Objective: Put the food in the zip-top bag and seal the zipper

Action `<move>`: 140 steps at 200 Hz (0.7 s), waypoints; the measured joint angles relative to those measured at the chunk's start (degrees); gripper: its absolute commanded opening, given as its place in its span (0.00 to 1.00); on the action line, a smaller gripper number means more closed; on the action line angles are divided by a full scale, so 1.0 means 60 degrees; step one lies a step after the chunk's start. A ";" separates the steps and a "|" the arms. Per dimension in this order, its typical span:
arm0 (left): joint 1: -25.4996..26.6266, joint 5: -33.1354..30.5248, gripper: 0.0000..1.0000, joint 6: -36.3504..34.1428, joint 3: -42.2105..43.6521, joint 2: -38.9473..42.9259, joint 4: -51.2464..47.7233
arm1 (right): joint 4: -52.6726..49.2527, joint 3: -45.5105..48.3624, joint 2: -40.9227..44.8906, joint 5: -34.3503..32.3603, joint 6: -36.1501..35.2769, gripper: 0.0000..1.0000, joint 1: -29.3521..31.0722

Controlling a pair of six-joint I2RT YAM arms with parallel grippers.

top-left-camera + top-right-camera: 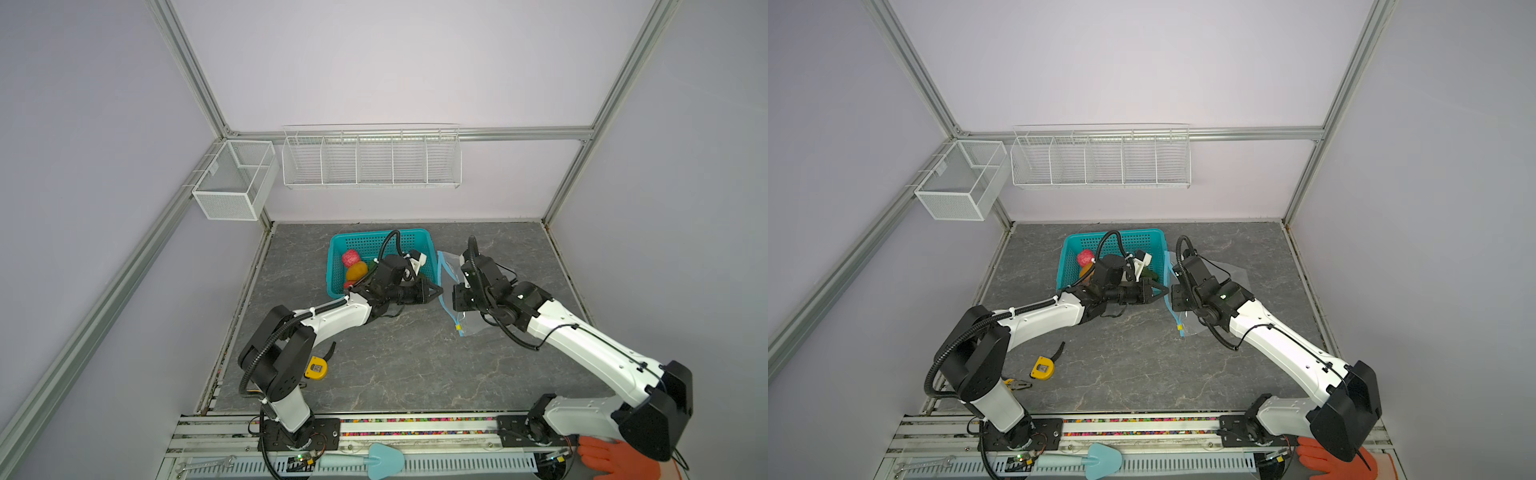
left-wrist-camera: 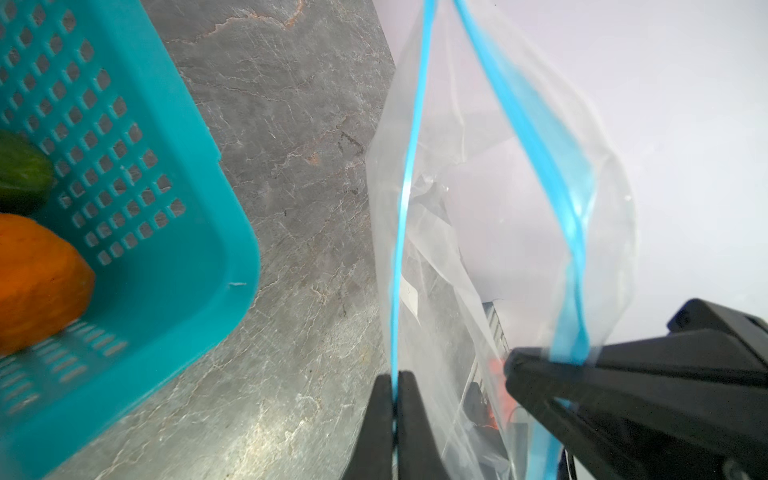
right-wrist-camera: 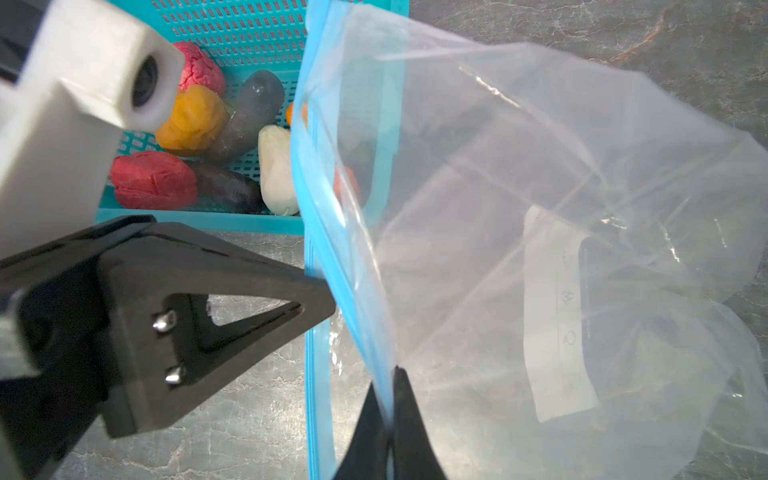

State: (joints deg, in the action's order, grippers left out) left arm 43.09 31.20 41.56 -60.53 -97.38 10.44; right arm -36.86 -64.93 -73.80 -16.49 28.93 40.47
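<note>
A grey, marble-patterned counter (image 1: 395,365) inside a pale-walled cell carried the zip-top bag (image 3: 540,187), which lay just beside a teal basket (image 1: 374,243), on the right arm's side. The left hand (image 2: 395,380) was clamped shut on one lip of the zipper (image 2: 405,208). The right hand (image 3: 390,374) was pinched tight on the opposite lip, so the two blue strips stood apart between them and the mouth gaped partway. The food (image 3: 153,187), in red, pink, orange, white and dark pieces, sat in the basket, with none apparently in the bag. The step in hand looked to be opening the bag. The next move would likely call for drawing the lips wider, then freeing one hand to fetch a piece while the other held the mouth up. The yellow slider (image 1: 459,327) sat at the strip's near end. In both top views the right arm hid its own fingertips. Pieces seen through the clear film were hard to tell from the basket's contents, and an orange glove (image 1: 615,457) was cut off at the frame's edge.
</note>
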 measured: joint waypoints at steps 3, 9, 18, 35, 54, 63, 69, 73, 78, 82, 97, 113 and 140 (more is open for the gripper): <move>0.0000 0.0007 0.00 0.0004 0.0000 -0.0004 0.0000 | -0.0025 -0.0004 -0.0007 -0.0036 0.0015 0.19 0.0004; 0.0000 0.0025 0.00 0.0015 0.0000 -0.0007 0.0000 | -0.0142 -0.0040 -0.0044 -0.0138 0.0007 0.24 0.0000; 0.0000 0.0029 0.00 0.0047 0.0000 -0.0011 0.0000 | -0.0299 -0.0106 -0.0120 -0.0328 -0.0058 0.30 0.0000; 0.0000 0.0029 0.00 0.0087 0.0000 -0.0011 0.0004 | -0.0612 -0.0266 -0.0335 -0.0714 -0.0007 0.39 0.0004; 0.0000 0.0018 0.00 0.0117 0.0000 0.0007 -0.0025 | -0.0980 -0.0393 -0.0503 -0.1144 0.0007 0.44 0.0007; 0.0000 -0.0011 0.00 0.0117 0.0000 0.0036 -0.0080 | -0.1169 -0.0470 -0.0576 -0.1359 0.0044 0.45 0.0022; 0.0000 -0.0018 0.00 0.0120 0.0000 0.0055 -0.0106 | -0.1286 -0.0525 -0.0616 -0.1479 0.0051 0.46 0.0036; 0.0000 -0.0026 0.00 0.0124 0.0000 0.0062 -0.0109 | -0.1384 -0.0572 -0.0648 -0.1574 0.0066 0.46 0.0058; 0.0000 -0.0044 0.00 0.0142 0.0000 0.0073 -0.0120 | -0.1497 -0.0634 -0.0685 -0.1719 0.0073 0.47 0.0095; 0.0000 -0.0051 0.00 0.0142 0.0000 0.0084 -0.0135 | -0.1566 -0.0678 -0.0696 -0.1810 0.0084 0.48 0.0120; 0.0004 -0.0080 0.00 0.0164 0.0000 0.0106 -0.0168 | -0.1869 -0.0867 -0.0747 -0.2175 0.0117 0.52 0.0306; 0.0000 -0.0157 0.00 0.0229 0.0000 0.0149 -0.0215 | -0.2178 -0.1140 -0.0798 -0.2575 0.0102 0.55 0.0535; 0.0000 -0.0229 0.00 0.0339 0.0000 0.0251 -0.0237 | -0.2721 -0.1821 -0.0994 -0.3326 0.0047 0.55 0.0787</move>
State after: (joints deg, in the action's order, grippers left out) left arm 43.09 29.82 43.59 -60.53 -95.88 9.02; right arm -53.19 -75.85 -79.77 -36.45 29.21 45.19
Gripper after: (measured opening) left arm 0.048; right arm 0.546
